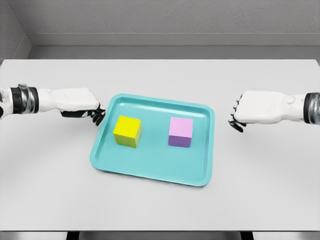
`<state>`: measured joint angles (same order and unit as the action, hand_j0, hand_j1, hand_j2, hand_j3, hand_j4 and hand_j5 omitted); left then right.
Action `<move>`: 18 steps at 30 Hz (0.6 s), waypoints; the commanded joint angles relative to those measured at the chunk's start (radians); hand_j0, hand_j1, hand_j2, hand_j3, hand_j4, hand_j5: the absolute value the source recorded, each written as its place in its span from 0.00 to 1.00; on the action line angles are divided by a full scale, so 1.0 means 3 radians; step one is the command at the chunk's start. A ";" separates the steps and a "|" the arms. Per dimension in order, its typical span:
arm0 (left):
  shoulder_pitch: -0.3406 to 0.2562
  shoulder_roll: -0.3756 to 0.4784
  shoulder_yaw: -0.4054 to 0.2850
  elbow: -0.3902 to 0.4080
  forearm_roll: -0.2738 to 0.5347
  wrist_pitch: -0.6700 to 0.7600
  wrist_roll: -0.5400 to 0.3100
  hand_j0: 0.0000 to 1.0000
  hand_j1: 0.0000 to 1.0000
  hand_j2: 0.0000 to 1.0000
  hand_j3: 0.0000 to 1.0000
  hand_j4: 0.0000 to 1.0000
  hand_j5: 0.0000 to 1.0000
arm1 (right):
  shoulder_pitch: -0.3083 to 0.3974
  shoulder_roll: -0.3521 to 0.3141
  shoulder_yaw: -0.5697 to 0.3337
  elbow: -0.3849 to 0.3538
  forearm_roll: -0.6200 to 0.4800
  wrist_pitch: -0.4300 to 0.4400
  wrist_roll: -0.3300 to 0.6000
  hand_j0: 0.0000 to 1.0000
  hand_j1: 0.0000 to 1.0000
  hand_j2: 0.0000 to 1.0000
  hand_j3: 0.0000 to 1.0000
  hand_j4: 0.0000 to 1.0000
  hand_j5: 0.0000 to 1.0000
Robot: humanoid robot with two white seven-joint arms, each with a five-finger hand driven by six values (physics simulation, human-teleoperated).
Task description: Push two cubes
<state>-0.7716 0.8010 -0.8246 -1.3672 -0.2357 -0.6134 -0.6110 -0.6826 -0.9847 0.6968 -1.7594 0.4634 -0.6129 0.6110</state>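
A yellow cube (127,131) and a pink cube (180,131) sit apart on a teal tray (150,170) in the middle of the table. My left hand (96,114) hovers at the tray's left rim, a short way left of the yellow cube, with its dark fingers curled and holding nothing. My right hand (236,119) is to the right of the tray, clear of its rim and well away from the pink cube; its fingers are curled too and hold nothing.
The white table (160,210) stretches wide around the tray. A grey wall runs behind the table's far edge.
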 commanded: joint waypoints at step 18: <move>0.0072 -0.0384 -0.0002 0.0160 -0.0114 0.0009 0.0001 0.14 0.14 0.14 0.14 0.14 0.14 | -0.0333 0.0444 0.0725 0.0209 0.0362 0.0007 0.0000 0.09 0.09 0.09 0.09 0.09 0.09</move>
<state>-0.7501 0.6934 -0.8259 -1.3251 -0.2709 -0.6116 -0.6107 -0.7839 -0.8620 0.9113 -1.7214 0.5717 -0.6130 0.6110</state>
